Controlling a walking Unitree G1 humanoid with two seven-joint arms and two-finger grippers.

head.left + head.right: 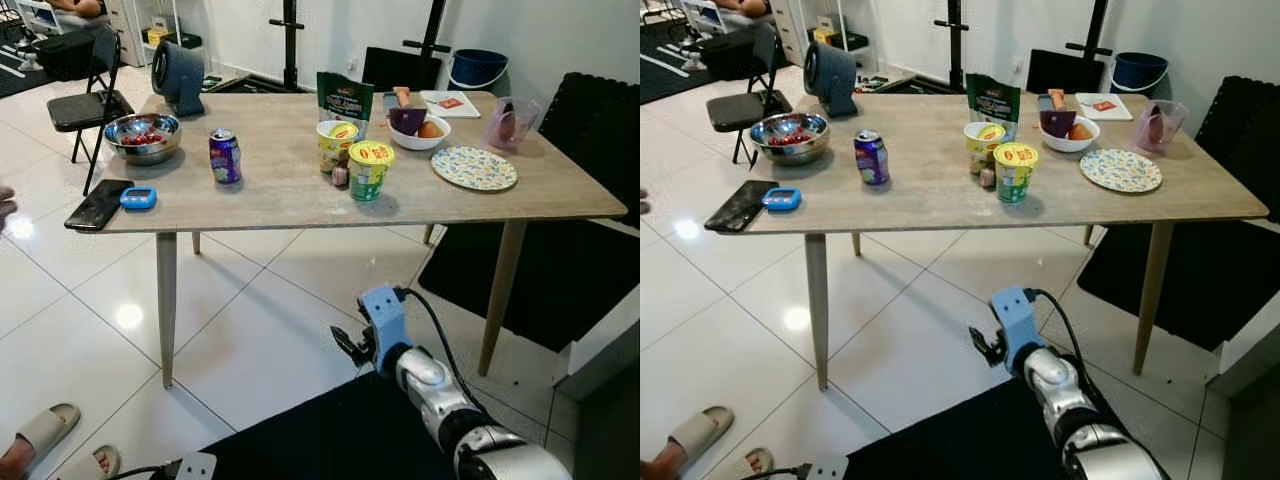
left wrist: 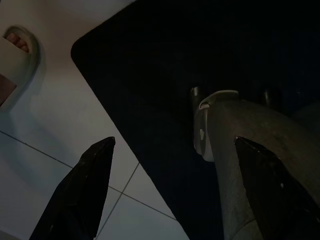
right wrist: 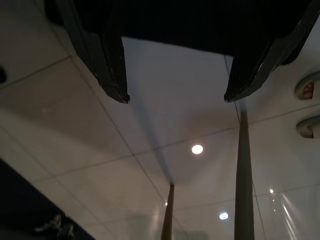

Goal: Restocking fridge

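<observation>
A wooden table (image 1: pixel 290 190) holds the groceries: a purple soda can (image 1: pixel 225 156) on its left part, two yellow-lidded cups (image 1: pixel 370 168) just beside a green snack bag (image 1: pixel 344 98), a steel bowl of red fruit (image 1: pixel 143 136) and a patterned plate (image 1: pixel 474 168). The right gripper (image 1: pixel 351 349) hangs low before the table over white tiles, fingers spread and holding nothing. The left gripper (image 2: pixel 170 180) points at a dark mat (image 2: pixel 165 65), fingers apart, also empty.

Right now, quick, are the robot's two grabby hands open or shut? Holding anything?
Left gripper: open, holding nothing, above the floor and a dark mat.
Right gripper: open, holding nothing, low before the table.
</observation>
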